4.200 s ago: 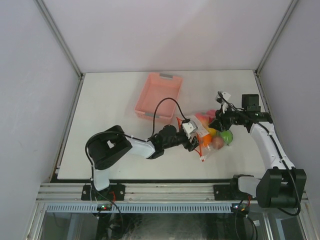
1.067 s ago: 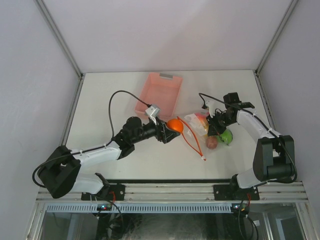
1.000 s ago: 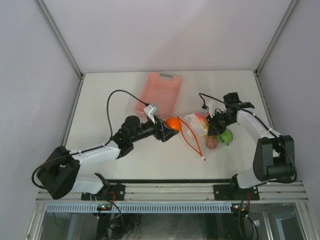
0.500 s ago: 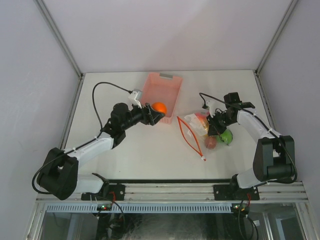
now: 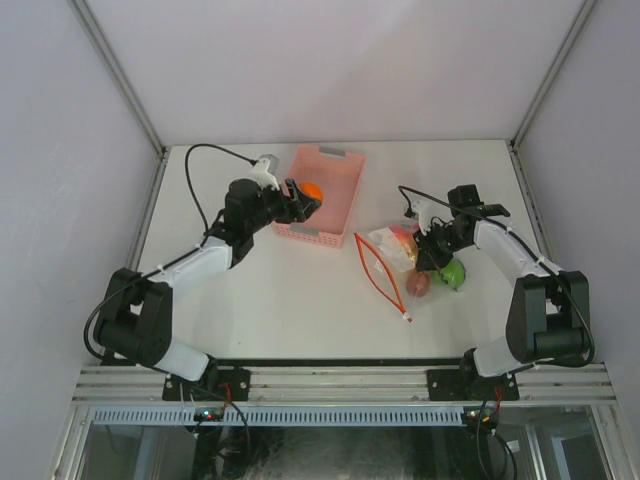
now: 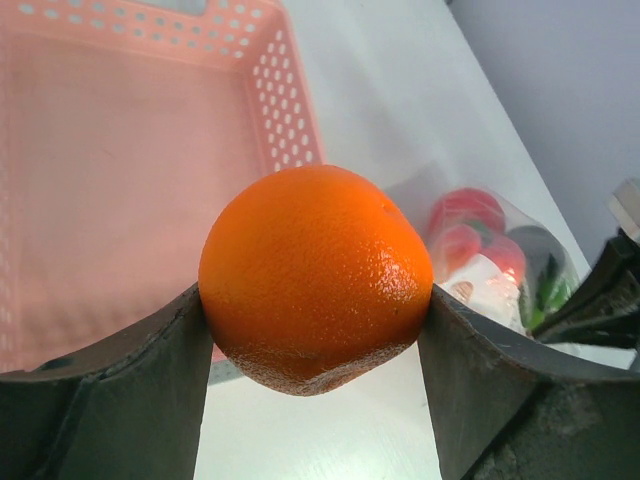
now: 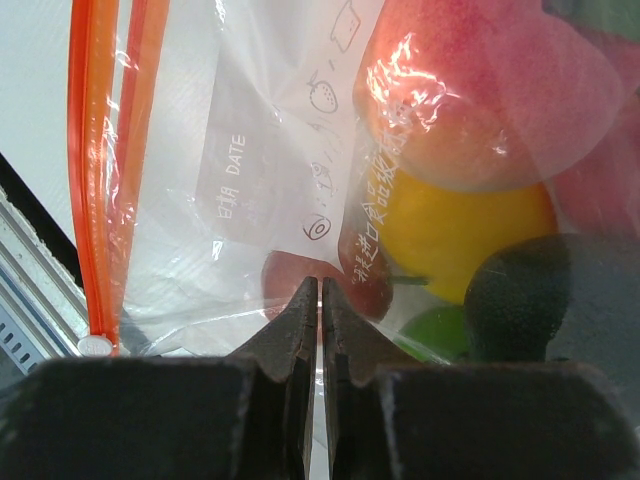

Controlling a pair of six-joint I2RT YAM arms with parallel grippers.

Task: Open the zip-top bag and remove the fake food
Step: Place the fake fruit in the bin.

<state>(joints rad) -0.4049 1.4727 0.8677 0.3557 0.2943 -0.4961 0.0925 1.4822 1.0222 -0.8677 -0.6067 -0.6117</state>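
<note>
Left gripper (image 5: 298,197): clamped on an orange (image 6: 315,275), over the near corner of the pink basket (image 5: 340,165). Step in hand: depositing one removed piece. The next move calls for parting the fingers low over the basket floor.

Bag (image 5: 385,265): on the table (image 5: 250,300), mouth gaping leftward, other fruit (image 5: 420,284) inside.

Right gripper (image 7: 320,295): fingers together, apparently pinching the plastic film.

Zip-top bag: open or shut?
Open: the zip-top bag has its red-orange zipper strips spread apart in a loop; fake food inside.
</note>
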